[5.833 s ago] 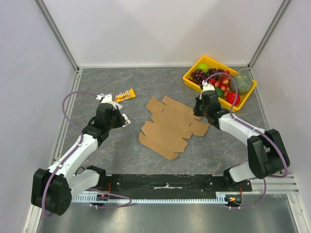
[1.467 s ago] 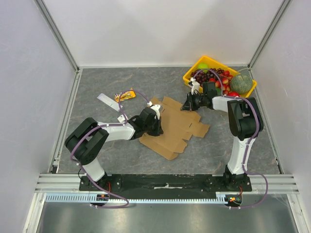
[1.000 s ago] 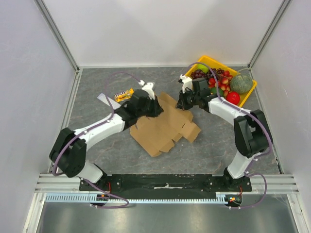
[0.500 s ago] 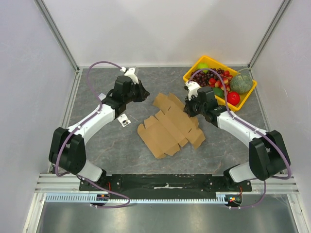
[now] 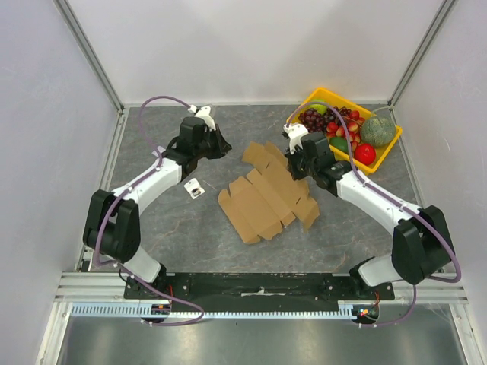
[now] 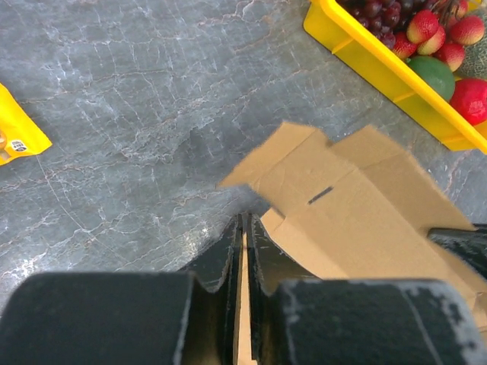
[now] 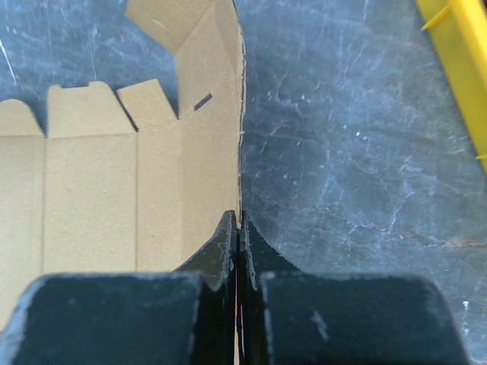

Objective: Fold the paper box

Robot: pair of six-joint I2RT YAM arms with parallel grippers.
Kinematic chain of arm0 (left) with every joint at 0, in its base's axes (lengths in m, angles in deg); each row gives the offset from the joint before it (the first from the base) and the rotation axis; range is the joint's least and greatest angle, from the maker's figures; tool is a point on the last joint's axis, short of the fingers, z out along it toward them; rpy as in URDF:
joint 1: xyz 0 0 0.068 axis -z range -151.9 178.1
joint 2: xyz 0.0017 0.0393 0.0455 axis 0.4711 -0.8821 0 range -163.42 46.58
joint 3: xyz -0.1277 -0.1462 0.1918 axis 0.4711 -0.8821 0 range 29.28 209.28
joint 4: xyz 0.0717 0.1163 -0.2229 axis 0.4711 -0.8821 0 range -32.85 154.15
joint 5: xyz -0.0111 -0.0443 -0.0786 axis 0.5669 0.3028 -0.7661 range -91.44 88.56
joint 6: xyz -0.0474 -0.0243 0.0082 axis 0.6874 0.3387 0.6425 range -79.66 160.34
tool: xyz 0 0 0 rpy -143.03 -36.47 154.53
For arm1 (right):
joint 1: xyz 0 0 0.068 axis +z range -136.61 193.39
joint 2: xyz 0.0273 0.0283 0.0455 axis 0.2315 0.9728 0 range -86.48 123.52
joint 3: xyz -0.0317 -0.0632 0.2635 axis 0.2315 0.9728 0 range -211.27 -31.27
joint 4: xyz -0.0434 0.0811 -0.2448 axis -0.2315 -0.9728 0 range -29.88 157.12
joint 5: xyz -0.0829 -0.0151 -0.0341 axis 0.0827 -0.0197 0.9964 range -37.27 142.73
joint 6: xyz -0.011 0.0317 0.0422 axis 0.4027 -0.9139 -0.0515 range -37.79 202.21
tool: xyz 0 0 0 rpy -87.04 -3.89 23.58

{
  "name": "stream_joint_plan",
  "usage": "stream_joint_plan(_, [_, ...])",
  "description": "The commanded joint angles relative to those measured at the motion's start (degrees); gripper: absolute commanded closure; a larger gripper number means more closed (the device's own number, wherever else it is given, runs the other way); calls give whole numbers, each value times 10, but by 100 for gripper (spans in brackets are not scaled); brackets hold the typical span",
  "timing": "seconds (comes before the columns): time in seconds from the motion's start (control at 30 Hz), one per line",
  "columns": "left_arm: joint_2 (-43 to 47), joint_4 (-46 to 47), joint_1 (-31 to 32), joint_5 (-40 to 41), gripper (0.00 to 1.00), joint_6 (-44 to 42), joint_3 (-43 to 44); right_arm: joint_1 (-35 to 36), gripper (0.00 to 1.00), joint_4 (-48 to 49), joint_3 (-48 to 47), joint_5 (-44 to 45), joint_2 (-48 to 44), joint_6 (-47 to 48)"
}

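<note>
The paper box (image 5: 266, 198) is a flat brown die-cut cardboard sheet with flaps, lying mid-table. My left gripper (image 5: 227, 149) is at its far-left corner. In the left wrist view the jaws (image 6: 243, 220) are nearly together, with a thin tan strip of cardboard between them and the rest of the sheet (image 6: 365, 205) ahead to the right. My right gripper (image 5: 302, 163) sits on the sheet's right side. In the right wrist view the jaws (image 7: 240, 217) are shut exactly where the cardboard's (image 7: 114, 198) right edge runs into them. The far flap curls upward.
A yellow tray (image 5: 304, 125) of fruit stands at the far right, just behind the right gripper. Its wall (image 6: 365, 53) also shows from the left wrist. An orange snack wrapper (image 6: 15, 125) lies left of the left gripper. A small white piece (image 5: 194, 188) rests beside the left arm.
A second ago the left gripper was over the sheet's far-left corner. It then drew back toward the far left. Since half a second ago the sheet has turned slightly and both arms have barely shifted.
</note>
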Motion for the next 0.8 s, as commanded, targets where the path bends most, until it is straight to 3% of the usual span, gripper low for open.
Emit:
stream_joint_plan(0.0, [-12,29,-2,-20,91,-14,31,-1,100,-4,-35,35,-7,-6])
stream_joint_plan(0.2, [-12,29,-2,-25,92,-15,30,-1,100,114,41,70,-81,-74])
stream_joint_plan(0.33, [-7,29,-3,-24,92,-17,28,-1,100,110,29,83,-72,-67])
stream_joint_plan(0.53, [-1,30,-9,-40,92,-24,38,0,100,165,51,-44,-77,-22])
stream_joint_plan(0.77, [16,53,-17,-95,98,-34,33,4,100,137,65,-84,-78,36])
